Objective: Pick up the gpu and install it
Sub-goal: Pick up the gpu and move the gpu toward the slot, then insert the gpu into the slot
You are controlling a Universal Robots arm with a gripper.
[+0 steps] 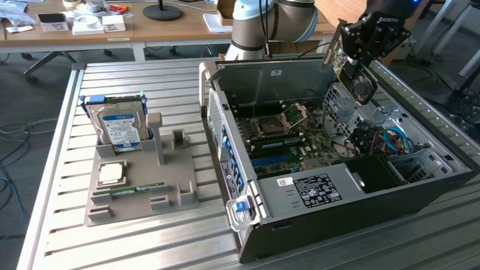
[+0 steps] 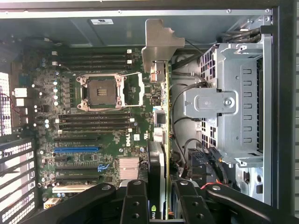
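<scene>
my gripper (image 2: 159,200) is pinching the gpu (image 2: 158,163), hanging edge-on over the open case (image 1: 338,225), long axis looks crosswise to the blue slot (image 2: 77,150)

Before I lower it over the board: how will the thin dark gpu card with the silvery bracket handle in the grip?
The thin dark gpu card is probably stiff: it hangs straight, edge-on, in the black end effector. Likely fragile: an exposed fan shows on its face. Its silvery metal bracket may weight one end, so it could pivot.
</scene>
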